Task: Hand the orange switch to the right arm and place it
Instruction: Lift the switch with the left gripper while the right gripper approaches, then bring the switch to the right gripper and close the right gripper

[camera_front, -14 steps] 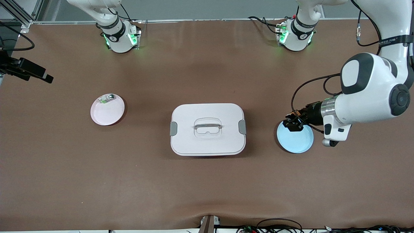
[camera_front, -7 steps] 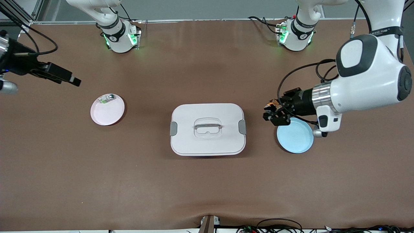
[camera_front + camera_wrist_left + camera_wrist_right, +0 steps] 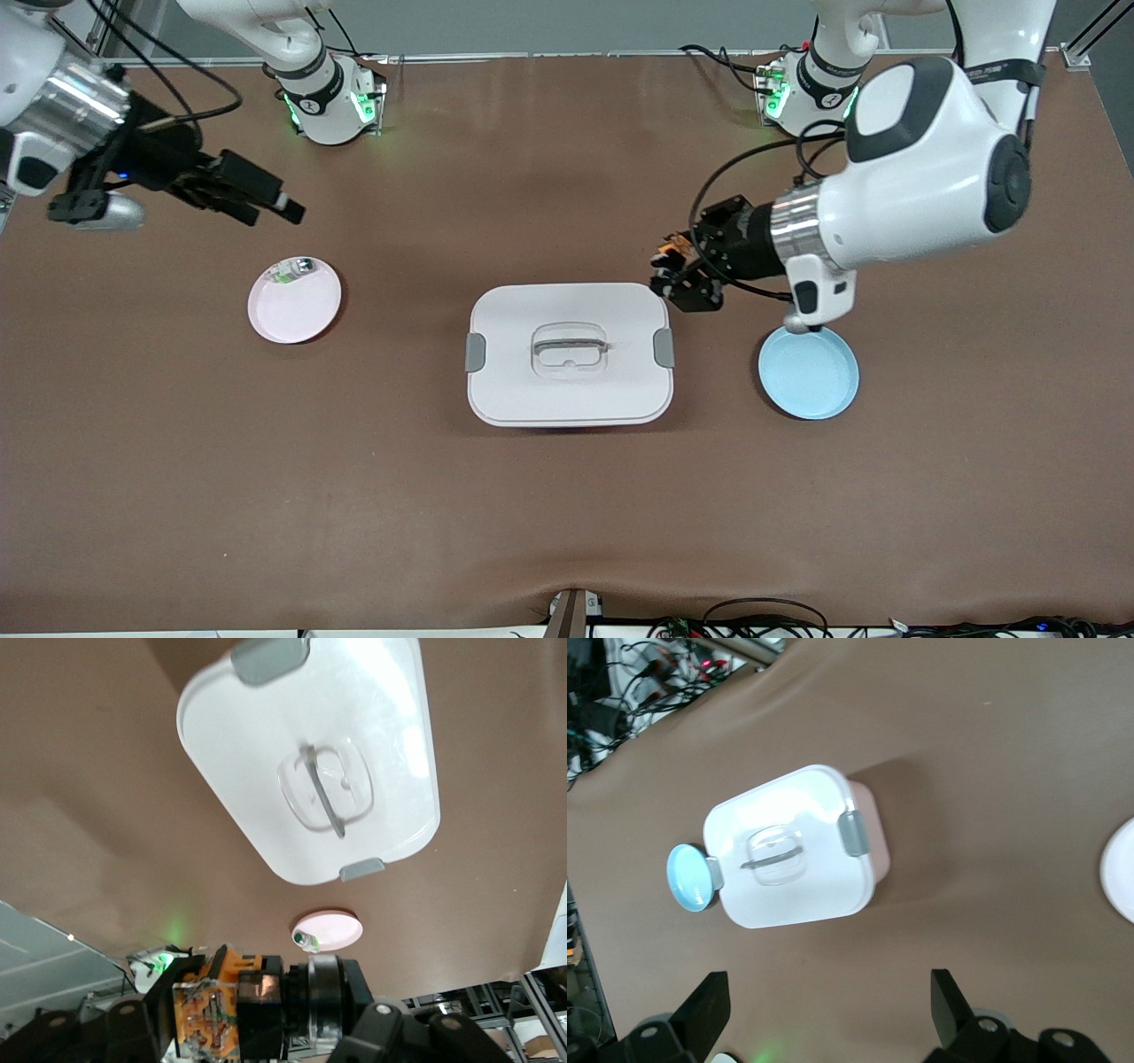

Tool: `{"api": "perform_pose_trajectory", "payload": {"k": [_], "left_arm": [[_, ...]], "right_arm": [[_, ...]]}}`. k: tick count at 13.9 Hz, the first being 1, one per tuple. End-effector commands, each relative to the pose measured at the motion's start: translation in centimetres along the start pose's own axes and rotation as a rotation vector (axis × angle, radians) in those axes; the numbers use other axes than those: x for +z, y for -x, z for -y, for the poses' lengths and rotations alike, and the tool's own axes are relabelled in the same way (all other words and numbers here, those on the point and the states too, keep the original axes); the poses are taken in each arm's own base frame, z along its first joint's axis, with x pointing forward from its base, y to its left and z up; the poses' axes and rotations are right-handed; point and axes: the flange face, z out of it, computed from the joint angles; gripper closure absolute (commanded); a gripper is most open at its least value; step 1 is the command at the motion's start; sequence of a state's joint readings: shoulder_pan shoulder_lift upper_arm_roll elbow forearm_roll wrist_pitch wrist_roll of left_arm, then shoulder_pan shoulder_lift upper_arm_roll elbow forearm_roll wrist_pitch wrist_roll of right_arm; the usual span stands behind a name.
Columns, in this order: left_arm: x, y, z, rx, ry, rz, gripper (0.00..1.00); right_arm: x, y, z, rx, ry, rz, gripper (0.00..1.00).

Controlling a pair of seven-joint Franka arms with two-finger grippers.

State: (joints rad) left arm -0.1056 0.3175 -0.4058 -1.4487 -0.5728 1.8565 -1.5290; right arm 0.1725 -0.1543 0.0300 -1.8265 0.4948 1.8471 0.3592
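Since before, our left gripper (image 3: 680, 282) carried the clamped orange switch (image 3: 219, 1002) off the blue plate (image 3: 808, 372); our right gripper (image 3: 270, 202) approaches, fingers spread, to receive it.

Place: a robotics lab bench.
Arms: two white arms, bases (image 3: 332, 102) bolted on, glowing green.
Table: brown mat (image 3: 567, 514), staged with plates and a lidded box.
Edges: loose cables (image 3: 762, 620), aluminium framing (image 3: 53, 44).

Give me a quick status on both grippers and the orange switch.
Left gripper shut on the orange switch, up beside the white box's corner. Right gripper open, empty, above the pink plate. Nothing between them.
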Motion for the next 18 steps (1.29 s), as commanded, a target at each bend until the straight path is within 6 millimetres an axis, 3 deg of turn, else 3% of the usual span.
{"api": "perform_pose_trajectory", "payload": {"k": [1, 5, 8, 11, 16, 18], "left_arm": [[0.9, 3.8, -0.4, -0.066, 0.072, 0.049, 0.65], [4.1, 8.4, 0.0, -0.05, 0.105, 0.075, 0.65], [8.6, 11.4, 0.9, -0.003, 0.07, 0.078, 0.65], [11.4, 13.9, 1.6, 0.032, 0.079, 0.09, 0.65], [12.6, 15.0, 2.1, 0.053, 0.071, 0.084, 0.64], [12.4, 15.1, 2.1, 0.055, 0.073, 0.084, 0.64]], "right_arm": [[2.2, 3.1, 1.4, -0.027, -0.041, -0.027, 0.0], [4.3, 4.5, 4.2, -0.023, -0.096, -0.072, 0.0], [4.9, 5.8, 6.8, 0.006, -0.151, -0.103, 0.0], [6.1, 6.5, 8.2, 0.003, -0.164, -0.109, 0.0], [9.7, 8.3, 8.5, 0.041, -0.169, -0.118, 0.0], [11.1, 10.0, 9.7, 0.072, -0.195, -0.131, 0.0]]}}
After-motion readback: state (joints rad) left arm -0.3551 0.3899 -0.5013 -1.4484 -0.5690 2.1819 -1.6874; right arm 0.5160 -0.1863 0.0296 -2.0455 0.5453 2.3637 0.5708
